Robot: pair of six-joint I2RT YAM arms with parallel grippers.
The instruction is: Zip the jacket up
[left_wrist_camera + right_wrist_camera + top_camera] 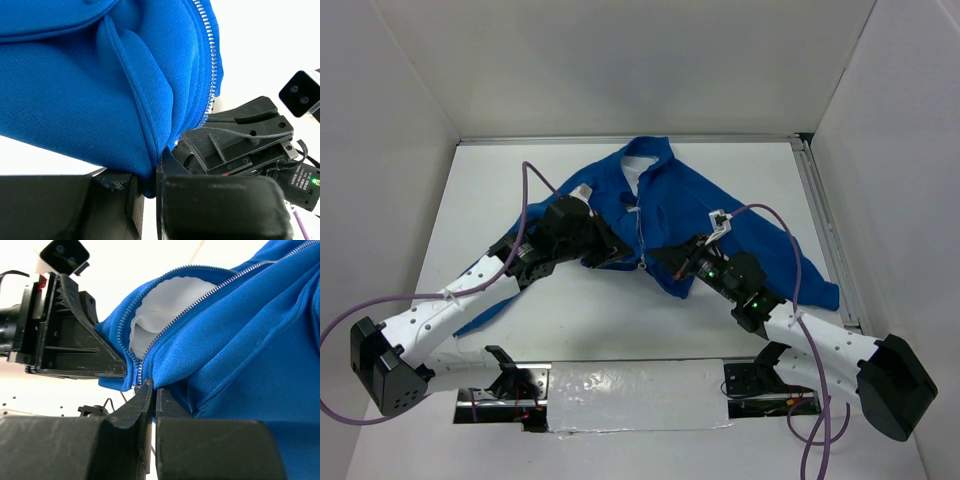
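The royal-blue jacket (685, 205) lies front up on the white table, its collar (645, 160) at the far side. The pale zipper (641, 240) runs down its middle and is parted near the top over white lining (170, 300). My left gripper (618, 256) is shut on a fold of the hem (145, 165), just left of the zipper's lower end. My right gripper (666, 258) faces it from the right. In the right wrist view its jaws (154, 388) are pressed together on the jacket's edge at the bottom of the zipper teeth (137, 367).
White walls enclose the table on three sides. A metal rail (820, 215) runs along the right edge. A foil-covered strip (630, 398) lies between the arm bases. Purple cables (525, 200) loop above both arms. One sleeve (810, 285) trails to the right.
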